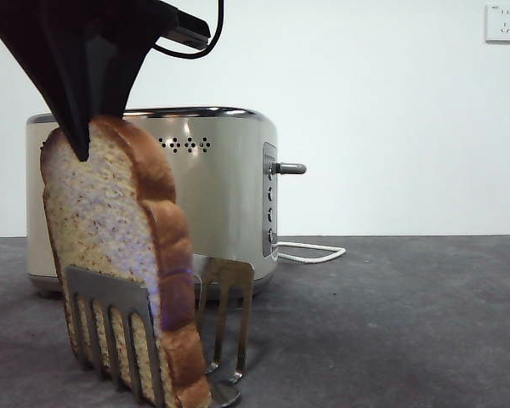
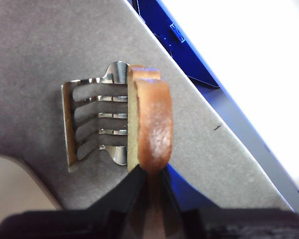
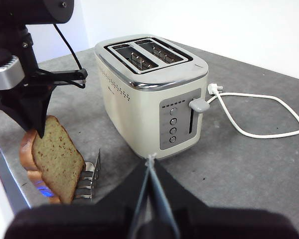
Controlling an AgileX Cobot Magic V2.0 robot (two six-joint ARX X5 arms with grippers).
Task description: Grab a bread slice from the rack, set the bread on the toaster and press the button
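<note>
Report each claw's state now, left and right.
Left claw: closed on the top crust of the slice of bread, which stands in the rack.
Right claw: closed, holding nothing, near the toaster.

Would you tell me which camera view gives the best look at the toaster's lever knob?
The right wrist view: the button faces that camera, sticking out of the grey end panel of the toaster. The front view shows it only small, in profile. The left wrist view does not show it.
</note>
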